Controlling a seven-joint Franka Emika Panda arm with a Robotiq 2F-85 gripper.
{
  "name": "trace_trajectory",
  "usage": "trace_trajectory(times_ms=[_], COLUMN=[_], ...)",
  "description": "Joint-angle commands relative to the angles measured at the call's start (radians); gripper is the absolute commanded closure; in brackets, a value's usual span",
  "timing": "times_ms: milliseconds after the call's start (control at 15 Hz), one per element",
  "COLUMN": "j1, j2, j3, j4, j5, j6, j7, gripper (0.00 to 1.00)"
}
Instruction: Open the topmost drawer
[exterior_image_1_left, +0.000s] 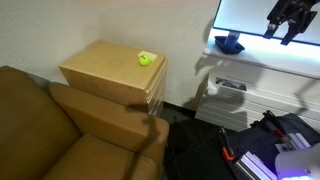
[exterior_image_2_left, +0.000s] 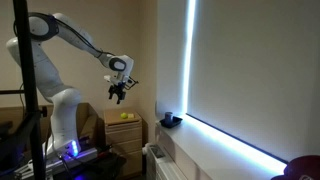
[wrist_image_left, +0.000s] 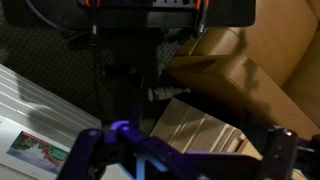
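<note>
A small light-tan wooden cabinet (exterior_image_1_left: 105, 68) stands beside a brown sofa, and it also shows in an exterior view (exterior_image_2_left: 124, 130). Its stacked drawer fronts face right, and the topmost drawer (exterior_image_1_left: 157, 76) looks closed. A yellow-green ball (exterior_image_1_left: 146, 59) lies on the cabinet top. My gripper (exterior_image_1_left: 290, 24) hangs high in the air, far from the cabinet, open and empty; it shows in an exterior view (exterior_image_2_left: 118, 93) above the cabinet level. In the wrist view the cabinet (wrist_image_left: 195, 125) lies far below between my spread fingers (wrist_image_left: 180, 165); its drawer fronts are dim.
A brown sofa (exterior_image_1_left: 60, 130) sits against the cabinet. A dark blue bowl (exterior_image_1_left: 228, 43) rests on the window sill, also in an exterior view (exterior_image_2_left: 172, 120). A white radiator unit (exterior_image_1_left: 225, 95) and cluttered equipment (exterior_image_1_left: 270, 150) are on the floor. The robot base (exterior_image_2_left: 65, 120) stands left of the cabinet.
</note>
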Motion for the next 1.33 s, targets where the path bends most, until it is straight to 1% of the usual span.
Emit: trace_trajectory(times_ms=[0,267,400,467,533,667,733,800,933,1000,1067,1133,1267], j1=[-0.032,-0.032,-0.013,0.02,0.045,0.107,0.136,0.17,0.231,0.239,0.242,0.225,0.228], j2=[0.005,0.005,0.099,0.127,0.148,0.214,0.244,0.288,0.425,0.442,0.442,0.381,0.427], j3=[0.03,0.03,0.075,0.101,0.121,0.183,0.228,0.257,0.315,0.322,0.325,0.34,0.353], j4=[0.002,0.002,-0.046,-0.079,-0.09,-0.114,-0.127,-0.111,-0.042,-0.003,0.018,-0.053,-0.003], j5=[0.014,0.014,0.005,0.043,0.086,0.198,0.241,0.31,0.448,0.483,0.503,0.458,0.483], j6=[-0.004,-0.004,0.1,0.166,0.197,0.302,0.42,0.495,0.675,0.655,0.622,0.635,0.634], j7=[-0.013,-0.013,0.047,0.056,0.062,0.082,0.108,0.126,0.189,0.195,0.174,0.184,0.184], gripper=[0.0,0.0,0.0,0.0,0.0,0.0,0.0,0.0,0.0,0.0,0.0,0.0,0.0])
